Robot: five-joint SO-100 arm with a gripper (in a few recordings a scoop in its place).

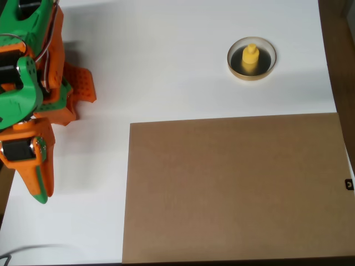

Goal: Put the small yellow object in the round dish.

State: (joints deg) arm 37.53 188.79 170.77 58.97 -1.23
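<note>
In the overhead view the small yellow object [250, 57] stands upright inside the round dish [252, 74], knob on top, on the dish's dark floor. The dish has a pale tan rim and sits at the upper right of the white table. My green and orange gripper [40, 185] is far away at the left edge, pointing down the picture, with its fingers together and nothing between them.
A large brown board [233, 188] covers the lower right of the white table [166, 66]. The arm's orange base [61, 94] stands at the upper left. A dark strip runs along the table's right edge.
</note>
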